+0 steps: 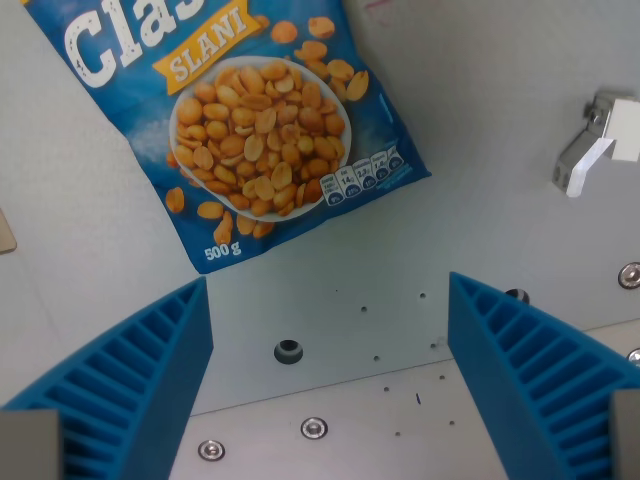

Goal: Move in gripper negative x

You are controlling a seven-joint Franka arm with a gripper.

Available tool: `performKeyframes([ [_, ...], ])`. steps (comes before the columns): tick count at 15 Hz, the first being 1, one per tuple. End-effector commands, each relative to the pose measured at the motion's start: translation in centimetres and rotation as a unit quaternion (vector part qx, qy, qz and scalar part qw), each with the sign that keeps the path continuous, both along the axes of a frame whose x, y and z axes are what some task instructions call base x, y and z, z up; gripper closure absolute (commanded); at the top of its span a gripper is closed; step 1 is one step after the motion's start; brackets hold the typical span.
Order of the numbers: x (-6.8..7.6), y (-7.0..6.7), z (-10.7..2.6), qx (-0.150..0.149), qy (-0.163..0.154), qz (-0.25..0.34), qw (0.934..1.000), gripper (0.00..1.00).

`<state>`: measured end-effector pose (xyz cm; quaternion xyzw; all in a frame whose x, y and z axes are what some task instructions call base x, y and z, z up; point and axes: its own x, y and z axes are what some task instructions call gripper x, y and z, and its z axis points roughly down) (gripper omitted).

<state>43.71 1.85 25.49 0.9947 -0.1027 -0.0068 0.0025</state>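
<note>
My gripper (330, 350) is open, its two blue ribbed fingers (140, 385) rising from the lower left and lower right corners of the wrist view with nothing between them. Beyond the fingertips, a blue bag of salted peanuts (250, 120) lies flat on the grey table in the upper left and centre. Its top runs out of the frame. The bag shows a white bowl of peanuts and the labels "SLANI" and "500 g". The bag's lower corner is a short way beyond my left finger, not touching it.
A white and grey metal bracket (595, 140) stands at the wrist view's right edge. The grey table (500, 200) has a round hole (288, 351) between my fingers and several screws (314, 428) near the bottom. A tan object (5, 232) peeks in at the left edge.
</note>
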Motion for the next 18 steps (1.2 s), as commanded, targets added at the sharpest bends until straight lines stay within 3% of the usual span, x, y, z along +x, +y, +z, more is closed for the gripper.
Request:
performKeyframes([
  [1,-0.5,0.1,0.2,0.0,-0.002,0.0,1.0,0.0],
  [18,-8.8,1.8,0.2,0.0,-0.002,0.0,1.0,0.0],
])
